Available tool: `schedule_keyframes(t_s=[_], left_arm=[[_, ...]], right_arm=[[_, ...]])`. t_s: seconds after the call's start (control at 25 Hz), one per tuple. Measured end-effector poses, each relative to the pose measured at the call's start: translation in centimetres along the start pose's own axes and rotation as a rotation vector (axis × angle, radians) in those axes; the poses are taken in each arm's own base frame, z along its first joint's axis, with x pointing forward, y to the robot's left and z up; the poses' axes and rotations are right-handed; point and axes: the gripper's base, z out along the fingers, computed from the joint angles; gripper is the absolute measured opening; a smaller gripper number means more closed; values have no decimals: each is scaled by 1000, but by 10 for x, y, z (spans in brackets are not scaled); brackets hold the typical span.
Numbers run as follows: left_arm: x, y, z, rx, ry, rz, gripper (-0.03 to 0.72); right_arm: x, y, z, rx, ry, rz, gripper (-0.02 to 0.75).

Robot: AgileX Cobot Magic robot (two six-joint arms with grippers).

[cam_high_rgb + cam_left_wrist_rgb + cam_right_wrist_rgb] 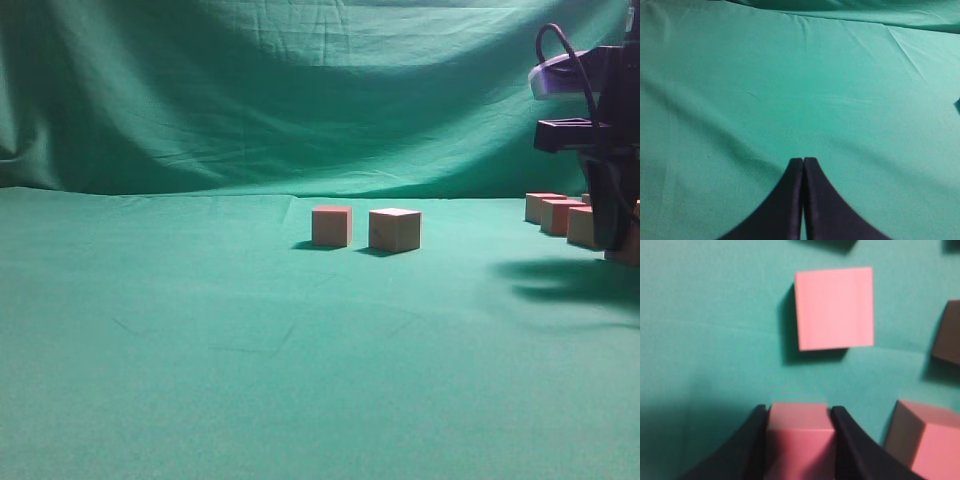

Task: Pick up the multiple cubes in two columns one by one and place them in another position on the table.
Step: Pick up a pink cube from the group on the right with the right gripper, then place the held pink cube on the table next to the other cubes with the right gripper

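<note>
Right pincer (799, 440): its two dark fingers sit against the left and right sides of one cube (799, 432), clamped on it; only the right wrist view shows this.
Held cube: pink, between the fingers at the bottom of the right wrist view; whether it rests on the surface or is lifted I cannot tell.
Neighbouring cubes: one lies just ahead (834, 308), apart from the held one; another sits to the lower right (922, 440); a dark-sided one is cut by the right edge (947, 332).
Exterior view: the right arm (600, 130) hangs at the far right over a row of cubes (560, 215), hiding its own grip.
Moved pair: two cubes (332, 226) (395, 229) stand side by side near the middle of the surface (250, 360), a small gap between them, well apart from the row.
Left pincer (803, 162): fingers pressed together, holding nothing, over bare green cloth; seen only in the left wrist view.
Backdrop (250, 90): draped green cloth behind the surface.
</note>
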Motion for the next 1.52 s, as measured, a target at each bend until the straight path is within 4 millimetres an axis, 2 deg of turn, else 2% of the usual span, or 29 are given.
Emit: schedule_keyframes(t_s=[0.16, 0.32, 0.52, 0.68, 0.84, 1.0, 1.2, 1.52], left_arm=[[0, 0, 0, 0, 0, 0, 0], [0, 0, 0, 0, 0, 0, 0], [0, 0, 0, 0, 0, 0, 0], [0, 0, 0, 0, 0, 0, 0], [0, 0, 0, 0, 0, 0, 0], [0, 0, 0, 0, 0, 0, 0], [0, 0, 0, 0, 0, 0, 0], [0, 0, 0, 0, 0, 0, 0]], right_arm=[[-7, 5, -17, -52, 71, 14, 274], [-25, 38, -57, -128, 55, -73, 274], [-38, 114, -103, -198, -61, -191, 274], [-43, 177, -124, -255, -133, -291, 274], [-53, 225, -105, -265, -88, -317, 274], [-72, 249, -77, -213, -78, -296, 274], [-92, 255, -49, -126, -119, -217, 274], [-94, 255, -23, -68, -94, -161, 274]])
